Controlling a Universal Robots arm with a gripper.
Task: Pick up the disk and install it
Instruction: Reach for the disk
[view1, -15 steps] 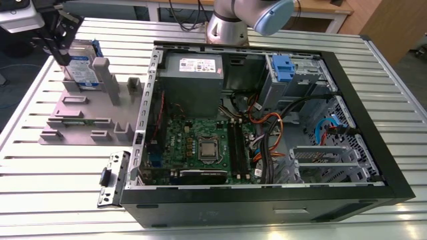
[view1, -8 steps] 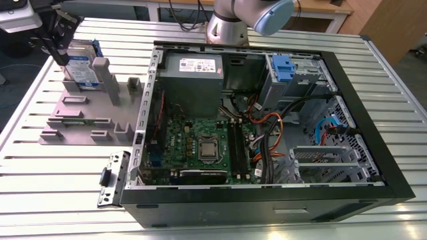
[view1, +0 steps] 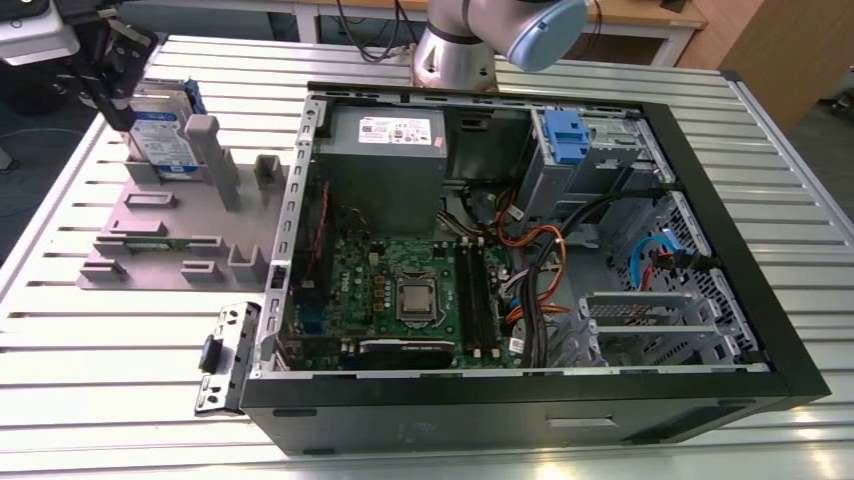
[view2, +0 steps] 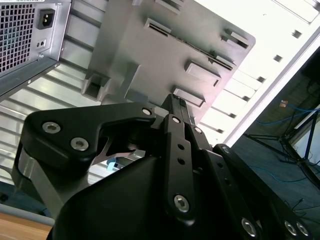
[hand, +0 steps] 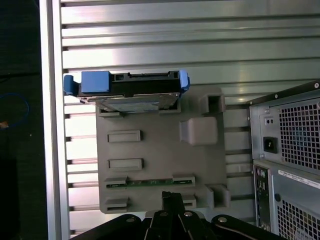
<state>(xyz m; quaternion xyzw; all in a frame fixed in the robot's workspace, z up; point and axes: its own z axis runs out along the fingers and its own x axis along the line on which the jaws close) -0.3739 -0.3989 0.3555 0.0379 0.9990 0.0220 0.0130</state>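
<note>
Gripper is closed; disk (view1: 163, 135) stands on edge in grey holder (view1: 147, 235) just below it, imo centre over top edge, descend square, avoid blue bracket (hand: 95, 81).

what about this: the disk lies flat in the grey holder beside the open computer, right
Not flat. The disk stands on edge in the grey holder beside the open computer, as the exterior view shows.

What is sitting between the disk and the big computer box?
In the exterior view, grey upright blocks of the holder plate stand between the disk and the computer box.
</note>
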